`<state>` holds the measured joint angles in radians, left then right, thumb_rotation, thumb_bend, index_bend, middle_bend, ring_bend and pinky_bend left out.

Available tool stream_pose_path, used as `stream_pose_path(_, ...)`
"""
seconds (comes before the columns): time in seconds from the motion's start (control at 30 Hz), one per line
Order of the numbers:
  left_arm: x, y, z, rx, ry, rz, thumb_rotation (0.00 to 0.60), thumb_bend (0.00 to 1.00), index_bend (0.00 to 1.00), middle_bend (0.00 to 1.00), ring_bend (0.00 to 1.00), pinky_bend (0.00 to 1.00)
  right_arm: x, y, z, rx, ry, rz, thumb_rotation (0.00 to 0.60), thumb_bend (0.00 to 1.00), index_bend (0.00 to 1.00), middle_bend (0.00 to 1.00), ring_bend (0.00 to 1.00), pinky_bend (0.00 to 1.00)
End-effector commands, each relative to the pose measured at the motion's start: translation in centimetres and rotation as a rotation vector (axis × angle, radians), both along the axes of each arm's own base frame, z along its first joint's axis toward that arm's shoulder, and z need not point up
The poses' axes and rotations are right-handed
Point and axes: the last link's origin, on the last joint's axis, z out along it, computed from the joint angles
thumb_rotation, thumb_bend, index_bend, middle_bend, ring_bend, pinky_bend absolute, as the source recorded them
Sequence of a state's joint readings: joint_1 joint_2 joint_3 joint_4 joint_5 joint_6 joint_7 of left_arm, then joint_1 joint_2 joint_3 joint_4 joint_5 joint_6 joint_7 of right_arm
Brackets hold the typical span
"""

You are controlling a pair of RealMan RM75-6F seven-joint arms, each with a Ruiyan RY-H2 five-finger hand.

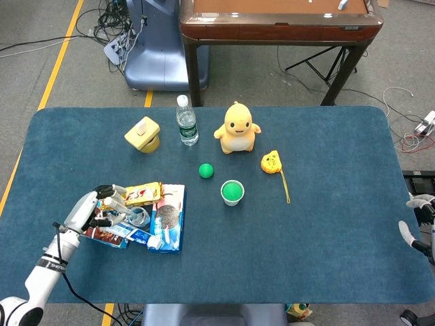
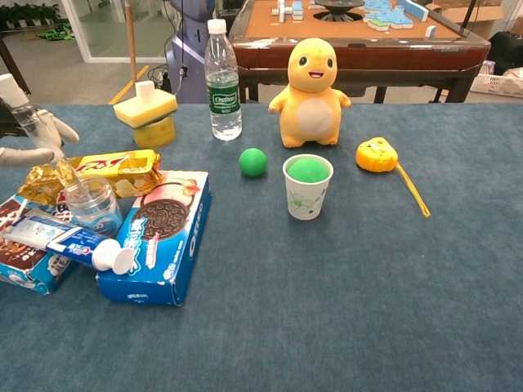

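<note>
While our left hand [image 1: 95, 207] hovers over the snack pile at the table's [image 1: 326, 258] front-left, its pale fingers [image 2: 33, 139] curl down beside the gold wrapper [image 2: 98, 171], touching or just off it; they hold a clear stick with a white cap. Nearest thing is that stick; the wrapper is crinkly shiny foil w/ red print, lying flat, one end on the Oreo box [image 2: 159, 237].

Textures, shapes:
- Oreo box: blue card, flat rectangle, cookie pic on top.
- Jar [image 2: 91, 204]: clear plastic, round, squat, btwn wrapper and tube.
- Tube [image 2: 65, 241]: soft white/blue, white cap, lying across a 2nd blue box [image 2: 29, 273].
- Bottle [image 2: 223, 77]: clear, ribbed, green label, upright.
- Plush [image 2: 310, 90]: fuzzy yellow, cream belly.
- Cup [image 2: 307, 189]: paper, a green ball [image 2: 309, 170] sitting in it.
- Loose ball [image 2: 252, 162]: green, smooth.
- Yellow block [image 2: 145, 110]: boxy, white peg on top.
- Tape measure [image 2: 377, 155]: yellow, tape pulled out.

Count: 2 balls, 2 boxes, 1 of everything else.

Our right hand [image 1: 418, 224] sits at the far right table edge, well apart from all items, mostly cut off; its fingers are spread apart.
</note>
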<state>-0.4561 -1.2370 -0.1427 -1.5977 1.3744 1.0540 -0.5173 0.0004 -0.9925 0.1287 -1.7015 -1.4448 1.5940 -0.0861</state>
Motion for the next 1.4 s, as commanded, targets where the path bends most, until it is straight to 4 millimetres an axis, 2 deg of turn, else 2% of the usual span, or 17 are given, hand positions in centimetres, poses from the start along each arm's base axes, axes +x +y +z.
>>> stream_pose_path(0.03,0.0,0.0,-0.7,0.000,0.041,-0.010,0.600,0.26,0.52,0.28,0.22,0.08,0.0,0.0,0.0,0.000,-0.001,0.000,0.600,0.38,0.41,0.35,0.22,0.25)
stream_pose_path(0.13,-0.1,0.0,-1.0,-0.011,0.067,-0.014,0.600,0.26,0.47,0.24,0.19,0.07,-0.1,0.0,0.1,-0.002,0.000,-0.001,0.600,0.38,0.41,0.35,0.22,0.25)
stream_pose_path(0.3,0.0,-0.1,-0.9,-0.024,0.074,-0.011,0.600,0.26,0.29,0.16,0.13,0.06,-0.1,0.1,0.1,-0.006,0.001,-0.002,0.600,0.38,0.41,0.35,0.22,0.25)
stream_pose_path(0.47,0.0,0.1,0.2,-0.004,0.081,-0.014,0.600,0.26,0.23,0.13,0.11,0.05,-0.1,0.0,0.1,-0.004,0.003,-0.002,0.600,0.38,0.41,0.35,0.22,0.25)
stream_pose_path(0.73,-1.7,-0.4,3.6,0.060,0.139,0.015,0.600,0.26,0.22,0.13,0.11,0.05,-0.1,-0.4,0.3,-0.001,0.007,-0.001,0.600,0.38,0.41,0.35,0.22,0.25)
stream_pose_path(1.0,-4.8,-1.9,6.4,0.165,0.335,0.070,0.600,0.26,0.24,0.13,0.11,0.05,-0.1,-0.8,-0.3,0.025,-0.007,0.002,0.600,0.38,0.41,0.35,0.22,0.25)
stream_pose_path(1.17,-5.5,-3.4,6.4,0.262,0.462,0.057,0.600,0.26,0.25,0.13,0.11,0.05,0.1,-0.7,-0.8,0.062,-0.038,0.004,0.600,0.38,0.41,0.35,0.22,0.25)
stream_pose_path(1.4,-5.8,-5.8,5.8,0.285,0.544,0.056,0.600,0.26,0.25,0.13,0.11,0.05,-0.1,-0.2,-1.4,0.103,-0.066,-0.006,0.600,0.38,0.41,0.35,0.22,0.25)
